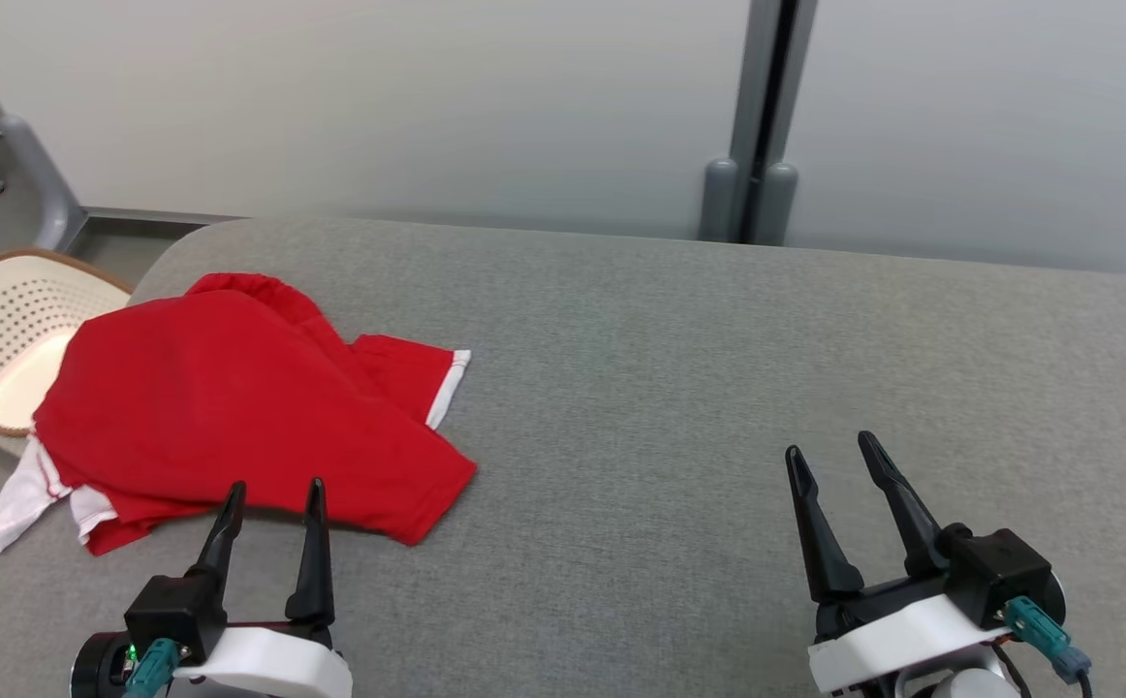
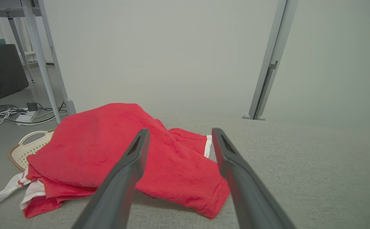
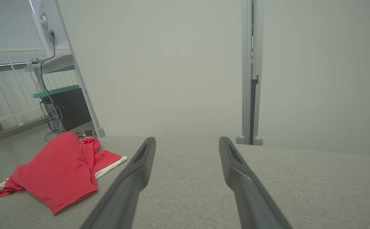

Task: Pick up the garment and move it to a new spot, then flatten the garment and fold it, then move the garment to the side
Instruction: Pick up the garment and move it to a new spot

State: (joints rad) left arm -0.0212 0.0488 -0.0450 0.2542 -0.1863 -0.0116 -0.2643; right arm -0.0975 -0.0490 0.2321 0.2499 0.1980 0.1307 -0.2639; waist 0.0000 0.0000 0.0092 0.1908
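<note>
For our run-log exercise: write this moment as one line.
red garment: crumpled, unheld | left tool: open, near it | right tool: open

- The grey table [image 1: 718, 388] has wide room in the middle and on the right.
- The red garment [image 1: 234, 417] heaps up on the left edge.

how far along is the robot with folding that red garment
Nothing looks done yet: the red garment lies crumpled near the left edge of the grey table. In hand: the left gripper is open by its near edge; the right gripper is open and empty. Left: picking up, moving, flattening, folding, setting aside.
</note>
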